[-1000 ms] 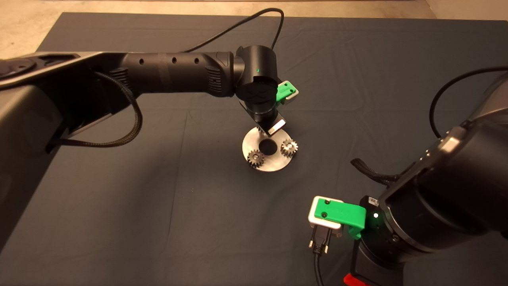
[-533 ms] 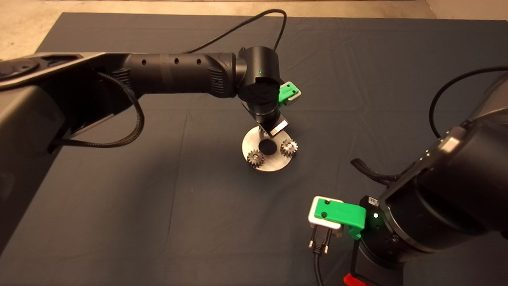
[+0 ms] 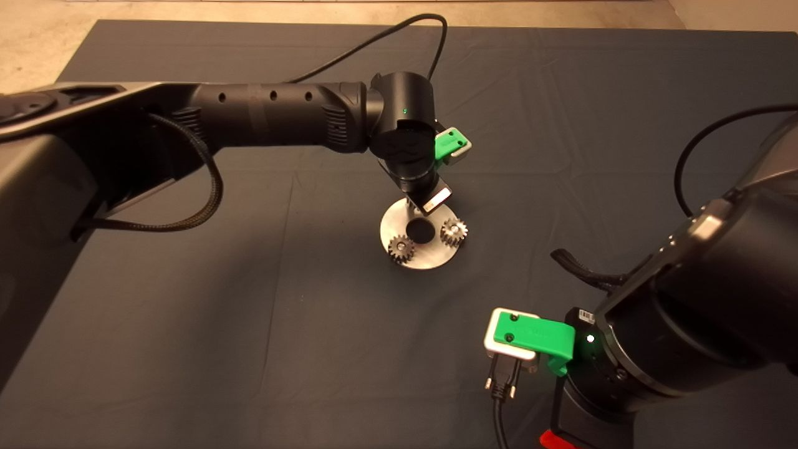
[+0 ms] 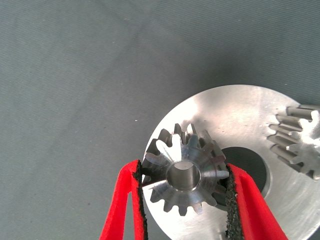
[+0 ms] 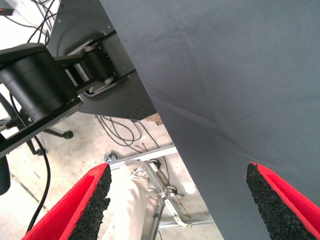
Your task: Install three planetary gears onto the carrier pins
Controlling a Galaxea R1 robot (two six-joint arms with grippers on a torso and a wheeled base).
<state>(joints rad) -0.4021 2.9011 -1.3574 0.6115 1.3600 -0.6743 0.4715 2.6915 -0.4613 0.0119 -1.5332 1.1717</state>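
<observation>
We're on gear no. 3: the small silver-grey toothed planetary gear (image 4: 185,176) sits clamped between the left end effector's (image 4: 186,200) red fingers, hovering over the flat round silver carrier disc (image 4: 235,117) w/ two alike gears (image 3: 402,248) (image 3: 454,231) already seated. Next we need bore aligned w/ the free pin, hidden here, then lower. Right end effector (image 5: 185,200) waits spread wide at the dark-matted worktop's (image 3: 187,324) near edge.
</observation>
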